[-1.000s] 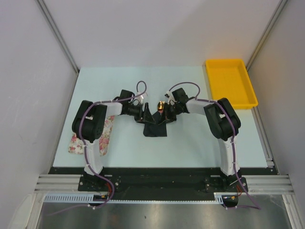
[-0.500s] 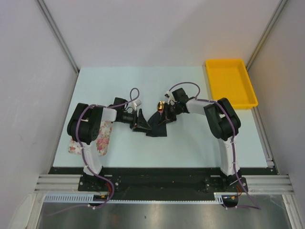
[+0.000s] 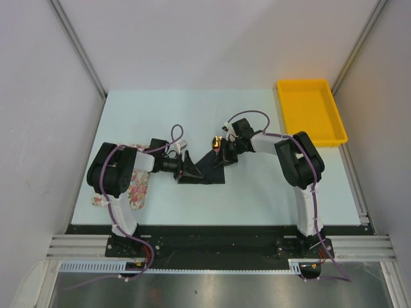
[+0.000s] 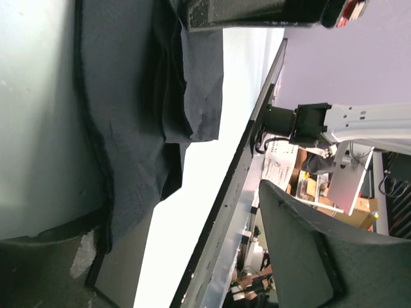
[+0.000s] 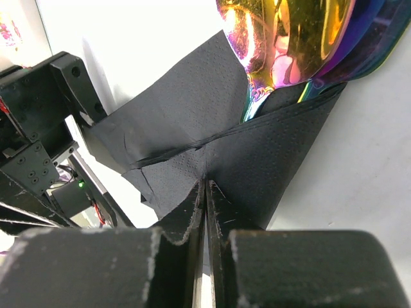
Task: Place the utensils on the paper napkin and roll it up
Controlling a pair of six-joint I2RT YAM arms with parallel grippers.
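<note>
The black paper napkin (image 3: 209,172) lies folded at mid-table, stretched out to the left. The utensils (image 3: 218,142) sit inside its fold; only their shiny gold, iridescent ends (image 5: 289,38) stick out at the top, and the handles are hidden. My right gripper (image 3: 224,156) is shut on the napkin's folded edge (image 5: 257,154), its fingertips (image 5: 207,186) pinching the paper just below the utensil ends. My left gripper (image 3: 183,168) is at the napkin's left corner with its jaws wide apart (image 4: 183,212). The napkin (image 4: 128,96) lies against one finger; nothing sits between the jaws.
A pink-and-white floral cloth mat (image 3: 135,185) lies under the left arm near the table's left side. A yellow tray (image 3: 311,110) stands at the back right corner. The table's black front edge (image 4: 231,192) runs well in front of the left gripper.
My left gripper has moved left and toward the front edge, and the napkin's left corner has spread out leftward with it. The right gripper has stayed shut on the napkin.
</note>
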